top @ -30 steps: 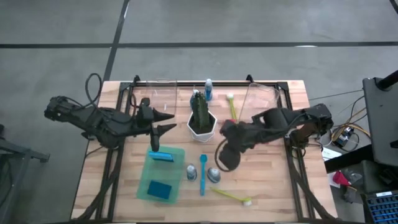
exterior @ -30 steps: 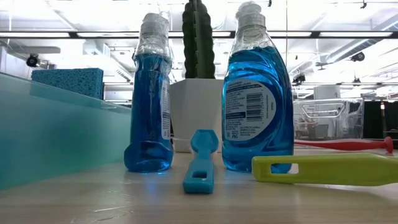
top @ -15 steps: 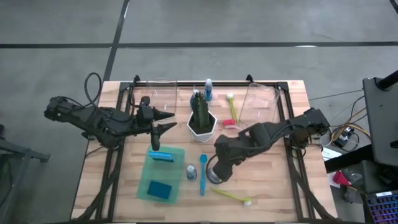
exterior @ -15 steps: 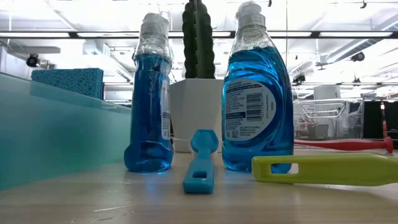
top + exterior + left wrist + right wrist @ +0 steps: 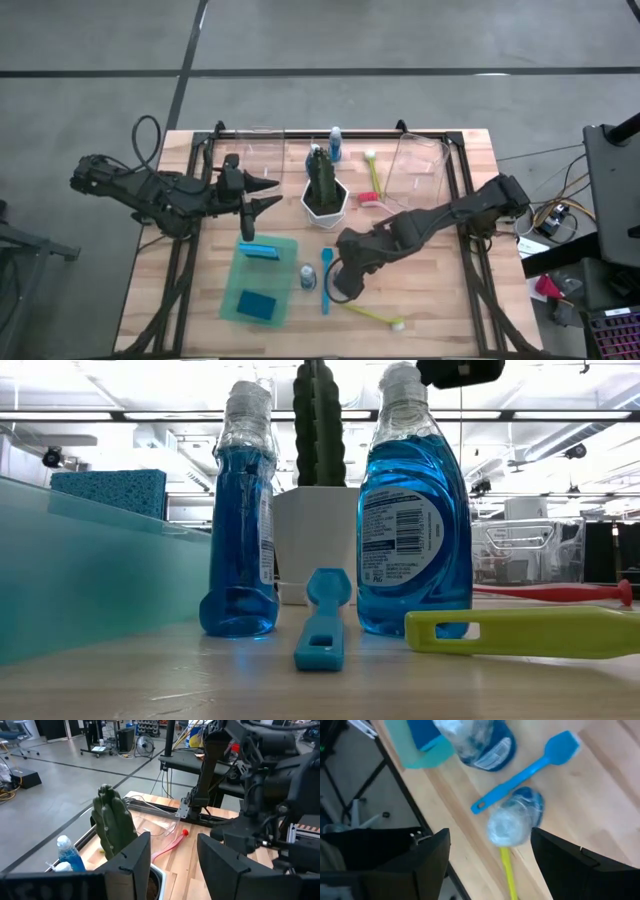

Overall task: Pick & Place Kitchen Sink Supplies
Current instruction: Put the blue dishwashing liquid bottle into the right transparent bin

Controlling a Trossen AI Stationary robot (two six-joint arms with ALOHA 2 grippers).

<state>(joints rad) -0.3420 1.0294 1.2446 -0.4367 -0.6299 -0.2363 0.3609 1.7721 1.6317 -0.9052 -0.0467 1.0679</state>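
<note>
On the left side of the table (image 5: 470, 300), the left gripper (image 5: 262, 194) is waiting with its fingers apart, holding nothing. Near the front edge, in the middle, the right gripper (image 5: 487, 852) is hanging wide open right over a small blue bottle (image 5: 512, 822), beside the blue brush (image 5: 325, 280). It looks like it is getting ready to grab. Next it needs to go down and squeeze the bottle. The high view is hiding this bottle under the arm; the right wrist view is showing its cap.
</note>
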